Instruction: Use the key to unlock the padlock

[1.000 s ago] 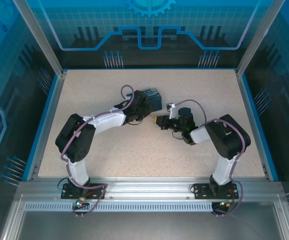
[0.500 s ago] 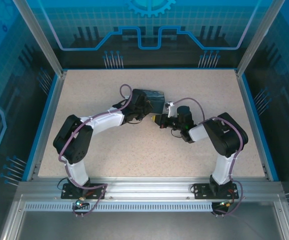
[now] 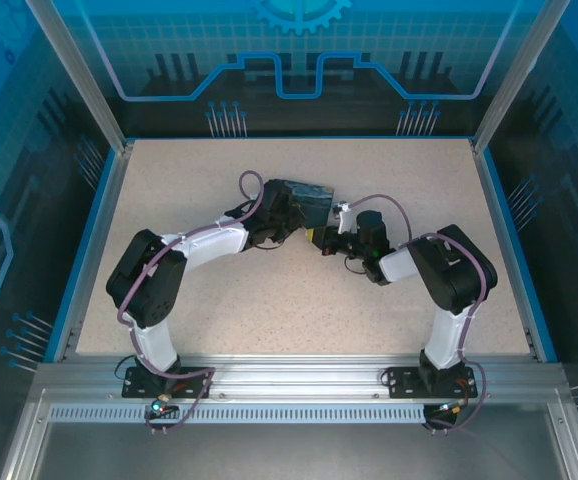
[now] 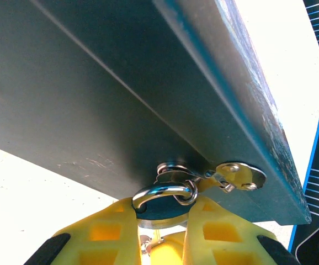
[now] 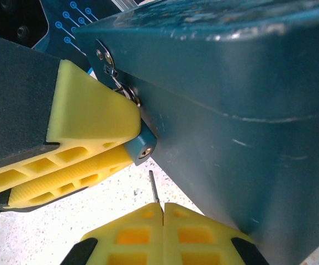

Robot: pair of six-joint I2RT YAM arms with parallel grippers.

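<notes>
The tiny bluish padlock (image 5: 141, 147) hangs by its silvery shackle (image 4: 160, 191) from the hasp ring of the dark-blue tin box (image 3: 307, 197). My left gripper (image 4: 162, 208) is shut on the padlock's body, one yellow finger on each side. Its keyhole end faces my right gripper (image 5: 162, 207). That gripper is shut on the thin grey key (image 5: 154, 186). The key's blade points up at the keyhole, a short gap below it and not touching. In the top view the left gripper (image 3: 297, 226) and the right gripper (image 3: 318, 239) meet at the box's near side.
The tin box's wall (image 5: 237, 116) stands close on the right of the key. A metal hasp plate (image 4: 240, 176) lies on the box beside the shackle. Speckled tabletop (image 3: 269, 300) lies open all around, bordered by a blue rim (image 3: 504, 240).
The left gripper has tilted the box and padlock slightly. The right gripper has moved a little closer to the padlock with the key.
</notes>
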